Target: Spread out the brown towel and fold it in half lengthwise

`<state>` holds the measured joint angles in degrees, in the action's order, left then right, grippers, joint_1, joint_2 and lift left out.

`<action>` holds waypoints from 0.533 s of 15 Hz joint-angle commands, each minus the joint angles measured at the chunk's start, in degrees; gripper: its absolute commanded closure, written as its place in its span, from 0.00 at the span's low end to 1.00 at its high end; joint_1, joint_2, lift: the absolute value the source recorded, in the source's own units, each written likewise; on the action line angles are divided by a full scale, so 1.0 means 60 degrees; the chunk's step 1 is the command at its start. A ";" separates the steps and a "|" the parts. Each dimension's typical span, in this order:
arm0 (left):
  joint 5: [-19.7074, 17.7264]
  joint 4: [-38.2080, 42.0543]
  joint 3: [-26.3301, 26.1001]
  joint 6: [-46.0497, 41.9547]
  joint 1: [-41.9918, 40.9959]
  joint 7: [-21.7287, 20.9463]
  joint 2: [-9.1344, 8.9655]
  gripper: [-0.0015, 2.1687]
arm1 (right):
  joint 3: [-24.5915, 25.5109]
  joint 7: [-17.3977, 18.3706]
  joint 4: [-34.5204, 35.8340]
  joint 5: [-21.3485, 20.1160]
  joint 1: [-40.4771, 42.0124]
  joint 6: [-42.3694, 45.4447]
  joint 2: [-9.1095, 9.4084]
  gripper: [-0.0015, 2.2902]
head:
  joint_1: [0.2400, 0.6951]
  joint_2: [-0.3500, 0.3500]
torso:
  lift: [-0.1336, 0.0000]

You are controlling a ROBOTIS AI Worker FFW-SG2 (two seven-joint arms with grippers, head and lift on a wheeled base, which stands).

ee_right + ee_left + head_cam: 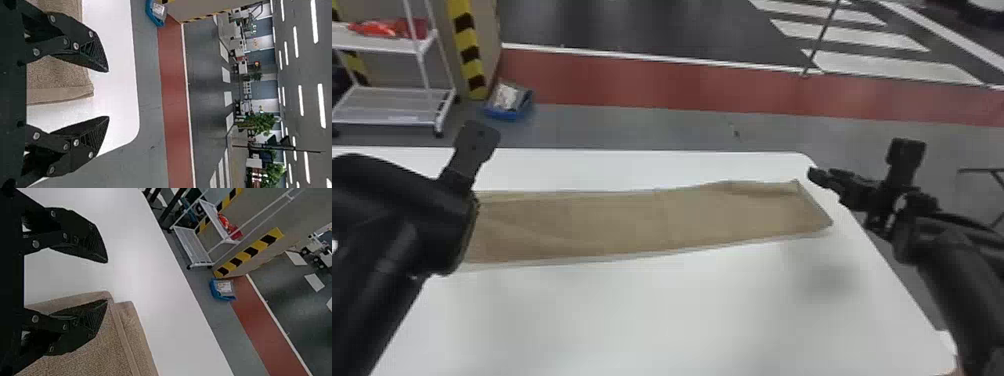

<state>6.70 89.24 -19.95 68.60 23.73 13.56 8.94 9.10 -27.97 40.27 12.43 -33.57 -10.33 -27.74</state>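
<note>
so the brown towel [652, 220] is lying mid-frame on the white table [657, 310], probably folded into that long strip, and the left gripper [106, 281] and right gripper [108, 94] are hanging wide and empty at frame left and right, likely giving it room

Brn towel [657, 222] flat on wht tbl [652, 310]

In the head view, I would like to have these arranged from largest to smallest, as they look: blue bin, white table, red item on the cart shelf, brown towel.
1. White table
2. Brown towel
Not ranked: blue bin and red item, which look much alike.
</note>
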 commanded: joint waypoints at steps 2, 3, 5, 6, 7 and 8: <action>0.0055 0.0054 0.0073 -0.0277 -0.0146 0.0069 0.0047 0.04 | 0.0109 0.0004 -0.0046 0.0140 0.0073 0.0409 -0.0005 0.05 | 0.98 0.19 | 0.04; 0.0040 0.0127 0.0146 -0.0365 -0.0278 0.0069 0.0062 0.04 | 0.0227 0.0004 -0.0032 0.0272 0.0161 0.0438 -0.0020 0.05 | 0.97 0.19 | 0.04; -0.0135 0.0435 0.0381 -0.0833 -0.0556 0.0040 0.0135 0.04 | 0.0490 -0.0099 0.0144 0.0374 0.0468 0.0438 -0.0093 0.05 | 0.97 0.19 | 0.04; -0.0253 0.0537 0.0556 -0.0951 -0.0644 -0.0034 0.0135 0.04 | 0.0505 -0.0157 0.0159 0.0374 0.0527 0.0438 -0.0137 0.05 | 0.98 0.18 | 0.04; -0.0546 0.0611 0.0747 -0.1009 -0.0761 -0.0063 0.0194 0.04 | 0.0593 -0.0201 0.0159 0.0374 0.0629 0.0438 -0.0196 0.05 | 0.98 0.18 | 0.04; -0.0897 0.0786 0.0966 -0.1156 -0.0879 -0.0107 0.0296 0.04 | 0.0681 -0.0216 0.0159 0.0360 0.0703 0.0409 -0.0225 0.05 | 0.99 0.17 | 0.04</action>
<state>3.82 92.82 -15.83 62.63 19.38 13.07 10.10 12.50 -29.20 41.18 14.66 -30.03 -7.72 -28.77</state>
